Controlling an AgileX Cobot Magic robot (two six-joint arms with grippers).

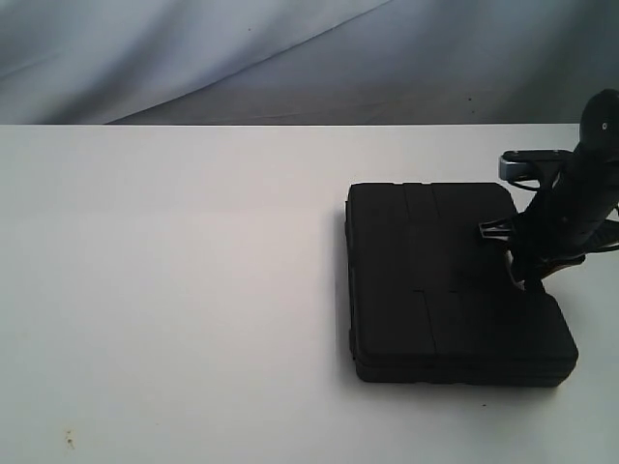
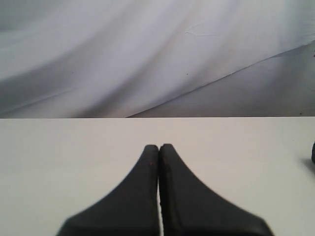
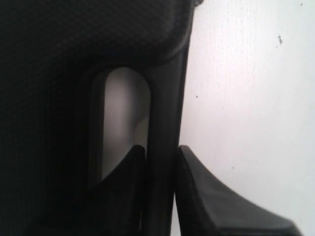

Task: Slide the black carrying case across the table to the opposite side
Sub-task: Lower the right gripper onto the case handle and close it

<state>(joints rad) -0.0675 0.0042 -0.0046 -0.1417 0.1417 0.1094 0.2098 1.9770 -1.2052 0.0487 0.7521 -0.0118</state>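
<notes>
On the desk, right half of the exterior view: the case (image 1: 445,280) lies flat and shut, its handle edge turned to the right of that view. The bare desk (image 1: 174,290) stretches away to its left, which I take to be where the case has to go.
Risk, swinging: I have only the thin handle bar (image 3: 165,98) at one edge. A push that is not lined up with the middle of the case would likely turn it about instead of sending it straight.
Risk, slipping: the bar is narrow. If my pinch is weak, the fingers may slide along it or come off once the case drags on the desk.
Risk, tipping: hauling upward would lift the handle edge, and bearing down would make the case stick and jerk.
Right tool (image 3: 160,150): drawn in to the width of the bar, with one finger (image 3: 130,167) through the handle slot (image 3: 123,113) and the other finger (image 3: 206,196) outside the edge. Both look to be touching, so I judge it clamped on the case. How firmly, I cannot tell.
Left tool (image 2: 158,147): fingers pressed together with nothing between them, over bare desk and not touching the case.
</notes>
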